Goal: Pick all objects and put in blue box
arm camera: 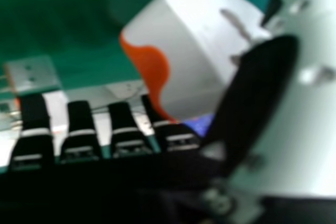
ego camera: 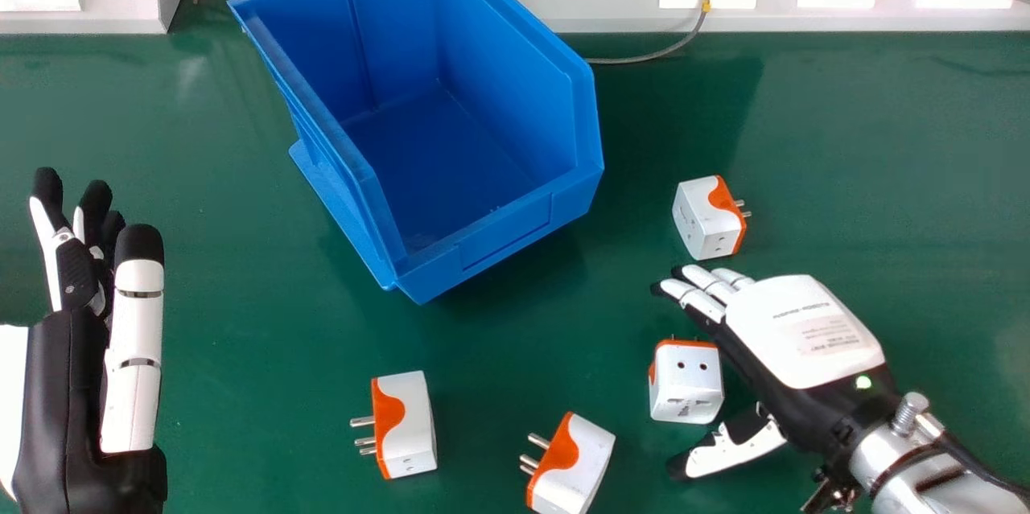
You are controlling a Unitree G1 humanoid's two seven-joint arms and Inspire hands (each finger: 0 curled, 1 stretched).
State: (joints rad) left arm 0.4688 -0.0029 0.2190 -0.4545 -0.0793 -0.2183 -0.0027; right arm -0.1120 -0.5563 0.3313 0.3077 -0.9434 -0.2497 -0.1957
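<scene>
Left hand [ego camera: 135,353] idle, fingers straight, left of blue box [ego camera: 505,236]. Right hand [ego camera: 797,329], fingers and thumb apart, flanks 1 adapter [ego camera: 686,393] near-right of box. 0 adapters boxed; 4 outside, to load.

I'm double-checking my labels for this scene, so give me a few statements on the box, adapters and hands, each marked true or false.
1. The blue box's visible floor is bare. True.
2. An adapter lies between the right hand's thumb and fingers. True.
3. All pins point one way. False: the farthest adapter's point right, the leftmost adapter's left.
4. Both hands are fists. False: the left hand has straight fingers.
</scene>
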